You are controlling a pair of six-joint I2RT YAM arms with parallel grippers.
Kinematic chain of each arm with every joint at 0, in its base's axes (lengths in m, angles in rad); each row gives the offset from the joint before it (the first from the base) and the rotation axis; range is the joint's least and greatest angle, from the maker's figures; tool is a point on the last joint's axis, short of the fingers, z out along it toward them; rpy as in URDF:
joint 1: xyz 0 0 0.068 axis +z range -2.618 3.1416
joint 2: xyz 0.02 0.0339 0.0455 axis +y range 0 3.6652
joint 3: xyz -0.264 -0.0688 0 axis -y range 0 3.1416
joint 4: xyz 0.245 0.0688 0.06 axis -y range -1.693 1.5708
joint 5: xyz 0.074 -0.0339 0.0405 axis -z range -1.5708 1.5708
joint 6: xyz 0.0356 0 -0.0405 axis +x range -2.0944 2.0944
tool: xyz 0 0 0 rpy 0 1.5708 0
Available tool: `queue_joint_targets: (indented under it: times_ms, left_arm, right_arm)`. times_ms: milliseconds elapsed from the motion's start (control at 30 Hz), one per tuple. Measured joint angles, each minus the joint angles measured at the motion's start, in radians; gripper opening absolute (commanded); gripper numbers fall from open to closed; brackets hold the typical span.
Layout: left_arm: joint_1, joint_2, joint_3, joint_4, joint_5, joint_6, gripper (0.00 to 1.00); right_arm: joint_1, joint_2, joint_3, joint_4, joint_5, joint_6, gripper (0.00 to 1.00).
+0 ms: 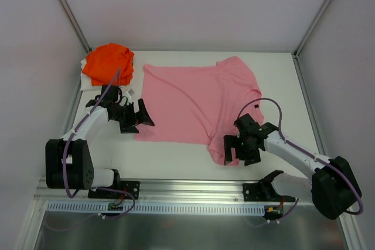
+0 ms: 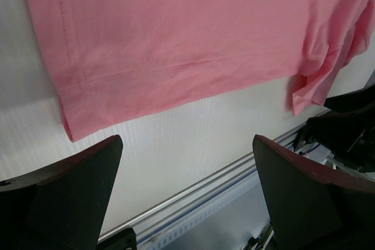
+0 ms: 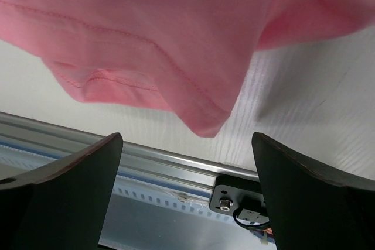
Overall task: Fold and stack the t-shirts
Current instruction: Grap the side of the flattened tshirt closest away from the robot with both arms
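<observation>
T-shirts partway through the task. The pink t-shirt (image 1: 193, 100) lies spread flat at the centre of the table (image 1: 170, 159), with one sleeve rumpled at its lower right. The orange t-shirt (image 1: 108, 62) sits bundled at the upper left of the overhead frame. The orange one looks folded and is stacked on a white cloth, but the pink one is not folded (so part of the task remains). The left gripper (image 1: 136, 119) hovers just beside the pink t-shirt's left hem, jaws apart and empty. The right gripper (image 1: 241, 151) hovers at the rumpled sleeve, jaws likewise apart. Only the overhead view shows the orange t-shirt. Both wrist views resolve hem stitching. The right wrist view shows the sleeve's edge curled near the metal rail (image 3: 176, 162).
</observation>
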Motion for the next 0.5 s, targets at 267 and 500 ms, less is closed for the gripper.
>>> queue_joint_targets:
  times_ms: [267, 500]
  left_arm:
    - [0.0, 0.001, 0.0, -0.001, 0.0, 0.0, 0.96]
    - [0.0, 0.001, 0.0, -0.003, 0.0, 0.0, 0.96]
  right_arm:
    - [-0.032, 0.019, -0.03, 0.058, 0.006, 0.004, 0.87]
    - [-0.035, 0.088, -0.006, 0.064, 0.011, -0.002, 0.67]
